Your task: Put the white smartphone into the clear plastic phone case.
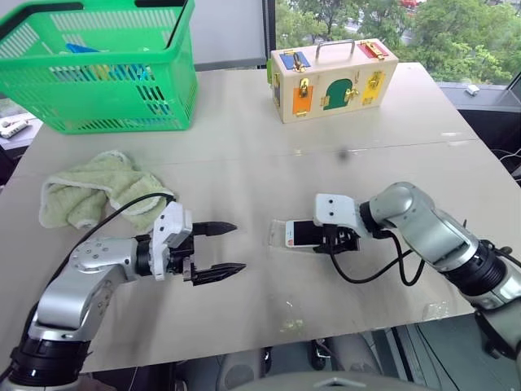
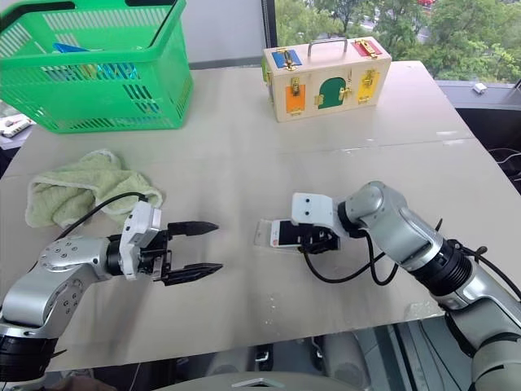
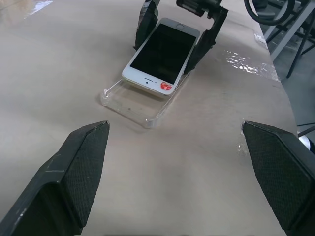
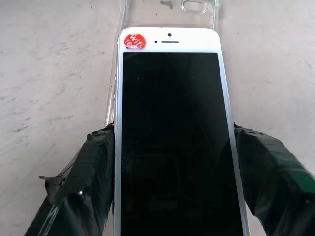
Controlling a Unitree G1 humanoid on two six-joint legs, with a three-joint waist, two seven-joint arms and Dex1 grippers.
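Observation:
The white smartphone (image 4: 172, 132), black screen up with a red sticker at one corner, is clamped by its long edges in my right gripper (image 1: 330, 239), which is shut on it. It sits tilted over the clear plastic phone case (image 3: 132, 101), sticker end down on the case and the gripped end raised. The case lies flat on the table and juts out past the phone's sticker end (image 1: 278, 233). My left gripper (image 1: 237, 247) hovers open and empty to the left of the case, fingers pointing at it across a short gap.
A green basket (image 1: 106, 98) stands at the back left, a wooden latch box (image 1: 332, 80) at the back centre, and a pale green towel (image 1: 94, 191) behind my left arm. The table's front edge (image 1: 326, 330) runs close below both grippers.

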